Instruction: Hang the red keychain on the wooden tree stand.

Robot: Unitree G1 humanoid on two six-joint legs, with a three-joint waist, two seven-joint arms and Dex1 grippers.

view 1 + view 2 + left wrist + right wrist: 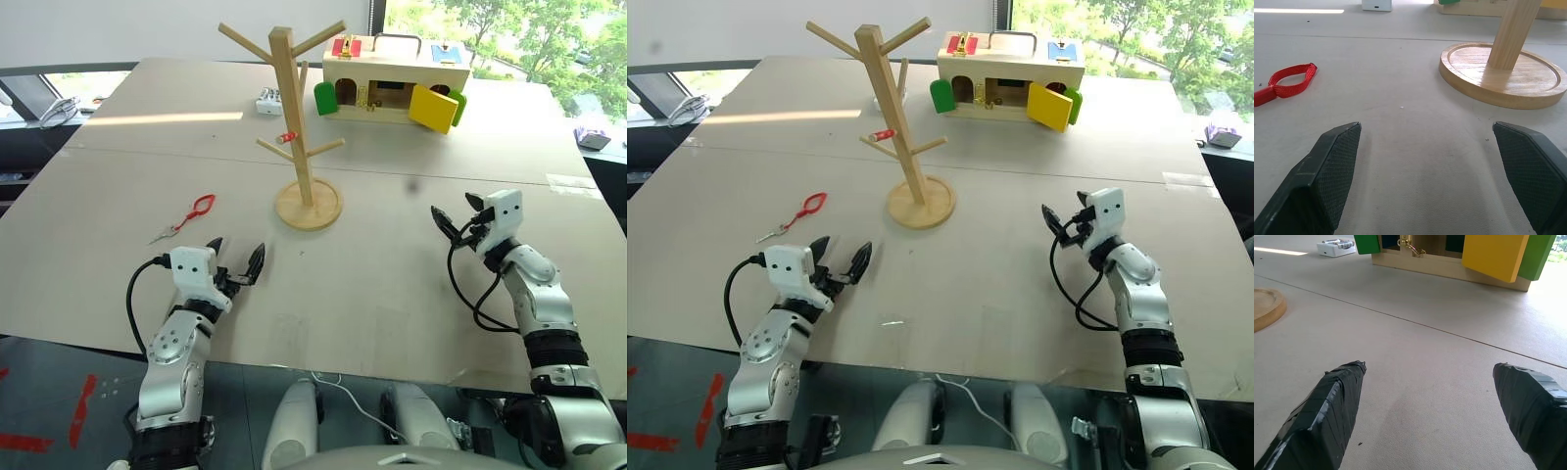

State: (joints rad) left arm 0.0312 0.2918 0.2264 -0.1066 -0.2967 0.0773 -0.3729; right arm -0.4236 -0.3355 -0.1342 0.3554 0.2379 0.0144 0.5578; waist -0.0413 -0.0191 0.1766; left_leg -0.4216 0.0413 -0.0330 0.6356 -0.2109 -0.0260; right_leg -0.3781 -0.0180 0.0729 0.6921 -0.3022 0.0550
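The red keychain point(194, 209) lies on the surface point(392, 264), left of the wooden tree stand point(299, 127); left gripper point(236, 259) and right gripper point(456, 213) both gape empty.

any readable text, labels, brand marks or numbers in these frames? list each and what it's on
None can be read.
The wooden box with coloured doors: no print visible on its front or doors.
The small white object behind the wooden tree stand: any marking is too small to read.
The tiny red-and-white tag on a lower peg: too small to tell.
The red keychain: no lettering visible.
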